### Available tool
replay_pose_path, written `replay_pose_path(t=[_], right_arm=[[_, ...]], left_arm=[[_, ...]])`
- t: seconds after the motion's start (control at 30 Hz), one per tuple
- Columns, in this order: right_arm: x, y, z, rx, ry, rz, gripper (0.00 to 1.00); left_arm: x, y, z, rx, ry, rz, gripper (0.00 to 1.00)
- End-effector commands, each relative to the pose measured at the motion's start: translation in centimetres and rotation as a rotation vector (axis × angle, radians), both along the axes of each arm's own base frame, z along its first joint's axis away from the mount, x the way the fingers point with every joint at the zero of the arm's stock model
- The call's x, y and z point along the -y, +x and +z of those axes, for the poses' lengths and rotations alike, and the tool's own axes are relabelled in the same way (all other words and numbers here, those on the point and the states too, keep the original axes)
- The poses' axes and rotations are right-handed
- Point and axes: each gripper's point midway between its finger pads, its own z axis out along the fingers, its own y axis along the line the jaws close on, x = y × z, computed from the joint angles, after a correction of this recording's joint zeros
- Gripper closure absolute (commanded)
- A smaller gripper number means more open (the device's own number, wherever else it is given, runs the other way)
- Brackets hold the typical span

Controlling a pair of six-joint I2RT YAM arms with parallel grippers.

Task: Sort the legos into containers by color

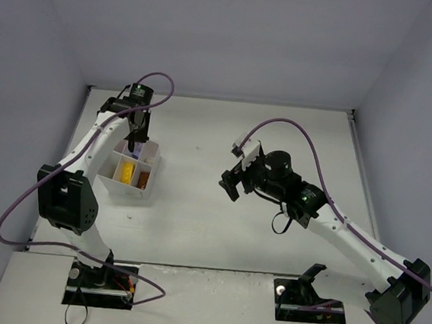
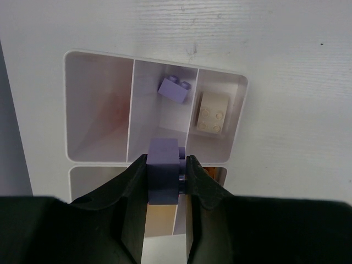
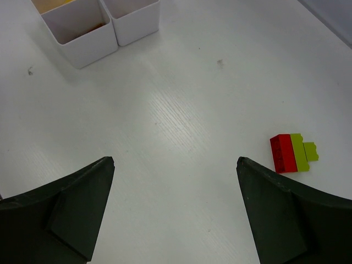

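White table point(image 1: 211, 215): matte, faint wood grain, fills centre frame. Two small dark specks point(image 3: 220, 62) on its surface, upper half of the right wrist view. Plain grey-lilac walls point(image 1: 228, 33) enclose it at top, left and right.

We see a white table point(image 1: 194, 233) closed in on three sides by plain pale grey-lilac walls point(image 1: 236, 34), under soft, even light.
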Motion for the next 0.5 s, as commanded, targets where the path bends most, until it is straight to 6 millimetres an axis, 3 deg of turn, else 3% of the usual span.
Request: replay_pose_path(t=[0.0, 0.47], right_arm=[[0.5, 0.6, 1.1, 0.044, 0.024, -0.037, 0.1], [0.7, 1.0, 0.0, 0.018, 0.002, -0.055, 0.1]], left_arm=[[-1.2, 1.5, 3.0, 0.094, 0.03, 0.009, 0.89], [-1.5, 2.5, 1.0, 0.056, 0.042, 0.016, 0.87]])
